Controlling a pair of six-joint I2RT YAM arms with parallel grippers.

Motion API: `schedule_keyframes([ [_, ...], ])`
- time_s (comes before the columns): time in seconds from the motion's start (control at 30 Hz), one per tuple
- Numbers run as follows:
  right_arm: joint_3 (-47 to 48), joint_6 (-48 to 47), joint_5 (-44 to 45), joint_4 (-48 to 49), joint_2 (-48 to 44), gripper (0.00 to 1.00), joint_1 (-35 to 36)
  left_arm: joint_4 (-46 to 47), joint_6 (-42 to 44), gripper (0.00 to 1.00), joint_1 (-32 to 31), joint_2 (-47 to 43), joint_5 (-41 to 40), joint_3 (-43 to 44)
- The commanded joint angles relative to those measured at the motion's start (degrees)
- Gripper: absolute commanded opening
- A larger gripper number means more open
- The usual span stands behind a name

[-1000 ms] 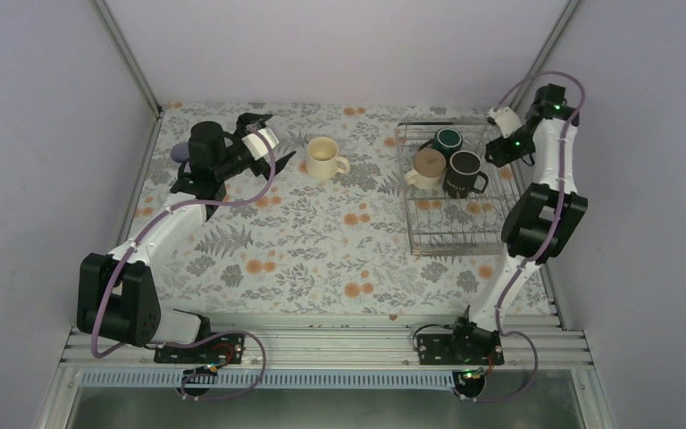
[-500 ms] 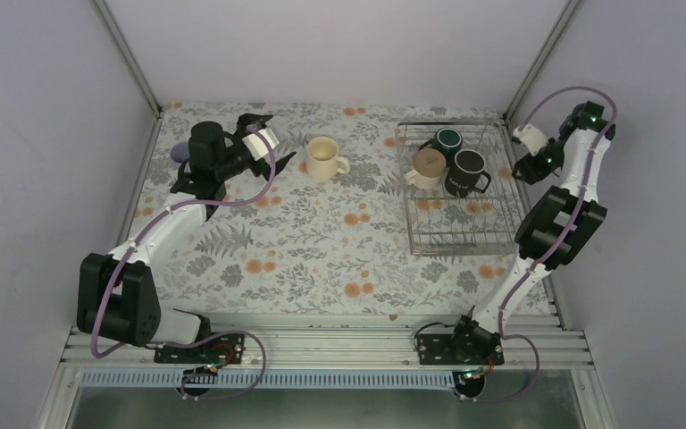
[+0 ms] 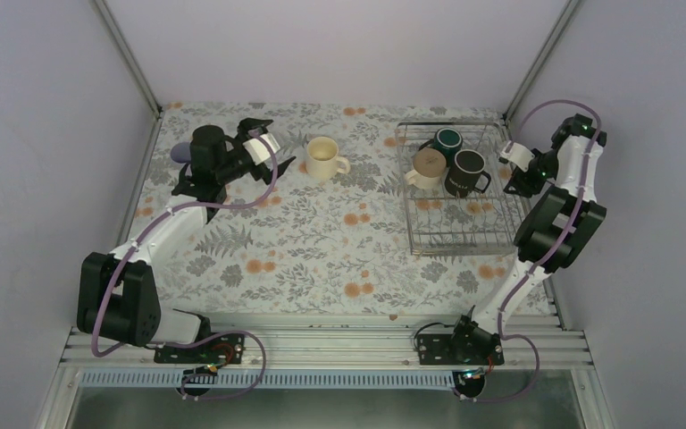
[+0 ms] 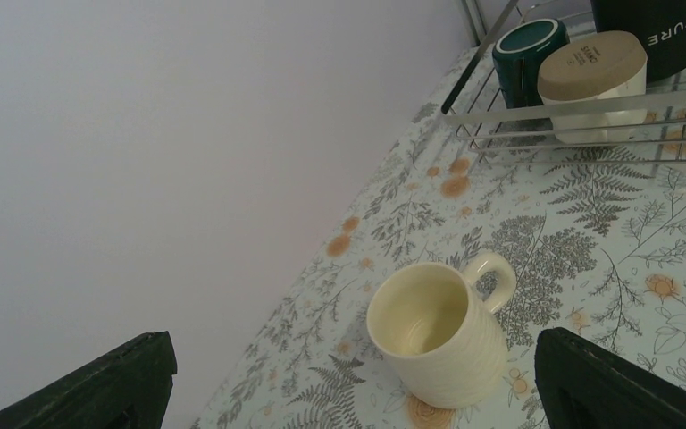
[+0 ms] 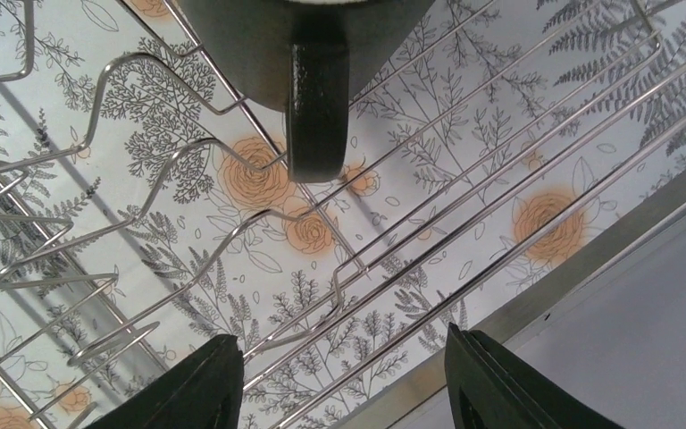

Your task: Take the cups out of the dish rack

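The left arm stretches toward the far left, its tool (image 3: 272, 143) spread wide and facing a ribbed cream handled mug (image 3: 322, 157) that stands upright on the floral-print worktop (image 3: 322, 259). The right arm is folded high, its tool (image 5: 339, 380) spread over the silver wire dish rack (image 3: 460, 234). The rack holds a glossy black mug (image 3: 464, 172), a dark green mug (image 3: 448, 139) and a second cream mug (image 3: 427, 166). Plain pale walls (image 3: 339, 45) surround the worktop.

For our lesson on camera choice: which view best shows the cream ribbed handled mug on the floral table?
The left wrist view: the cream ribbed handled mug sits close, upright, empty inside and handle clear. The top external view shows it small. The right wrist view misses it.
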Motion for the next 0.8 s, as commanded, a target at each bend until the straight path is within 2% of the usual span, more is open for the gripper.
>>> schedule_keyframes([
  [0.0, 0.3, -2.8, -2.9, 1.9, -0.6, 0.59, 1.5, 2.3, 1.3, 1.00, 0.1, -0.1, 0.1, -0.9],
  [0.47, -0.6, 2.1, -2.1, 6.5, 1.1, 0.58, 8.5, 3.1, 2.1, 1.00, 0.3, 0.9, 0.0, -1.8],
  [0.77, 2.3, 3.9, -1.0, 5.2, 6.5, 0.46, 9.3, 2.6, 2.3, 1.00, 0.7, 1.3, 1.1, -1.7],
])
